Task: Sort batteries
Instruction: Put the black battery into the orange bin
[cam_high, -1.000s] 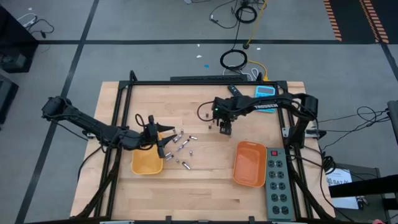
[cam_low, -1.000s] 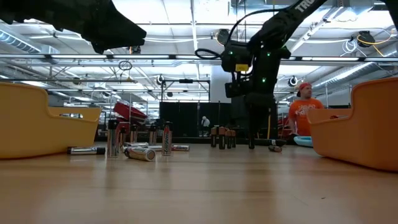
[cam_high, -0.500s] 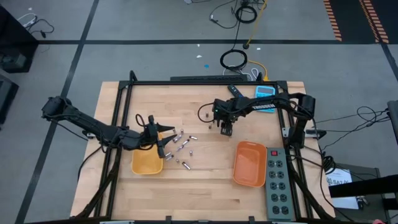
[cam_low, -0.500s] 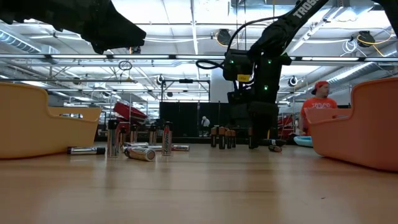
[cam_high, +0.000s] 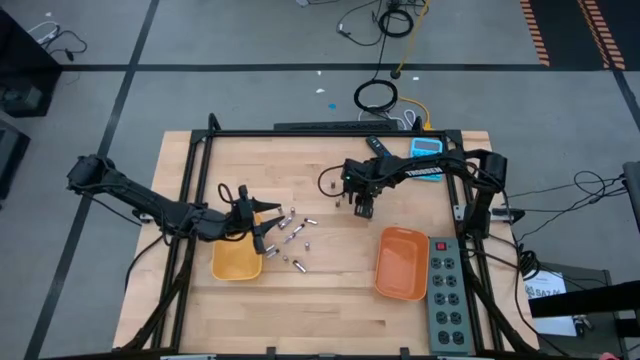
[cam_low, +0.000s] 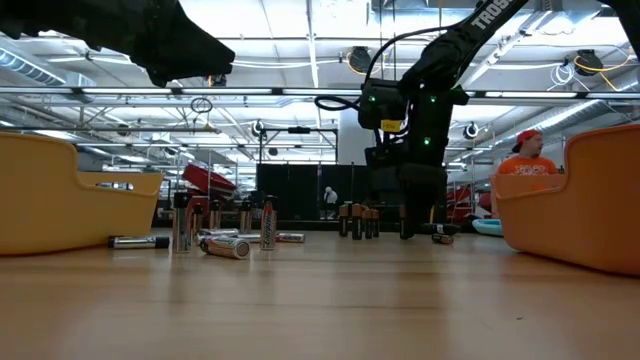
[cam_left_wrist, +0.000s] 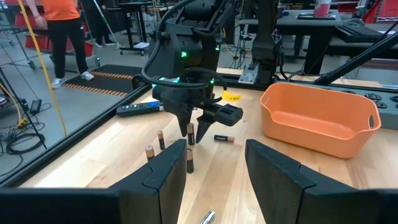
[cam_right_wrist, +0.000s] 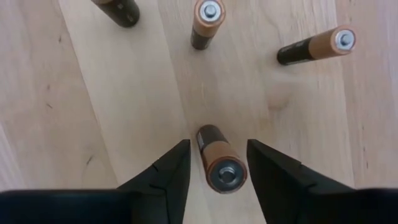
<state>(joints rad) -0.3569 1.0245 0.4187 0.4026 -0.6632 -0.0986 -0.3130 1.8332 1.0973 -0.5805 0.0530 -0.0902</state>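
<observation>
Dark copper-topped batteries stand upright near my right gripper. In the right wrist view its open fingers point down on either side of one upright dark battery; no touch shows. Other dark batteries stand around it. Silvery batteries lie and stand beside the yellow tray. My left gripper hovers open above them, high in the low view.
An orange tray sits at the near right, with a power strip beside it. A blue calculator and a dark pen-like device lie at the far edge. A person in orange is in the room beyond.
My right gripper has shifted slightly toward the table's right edge and lowered a little, then held still over the dark batteries. The person in the room behind has walked to the right. My left arm has kept still.
</observation>
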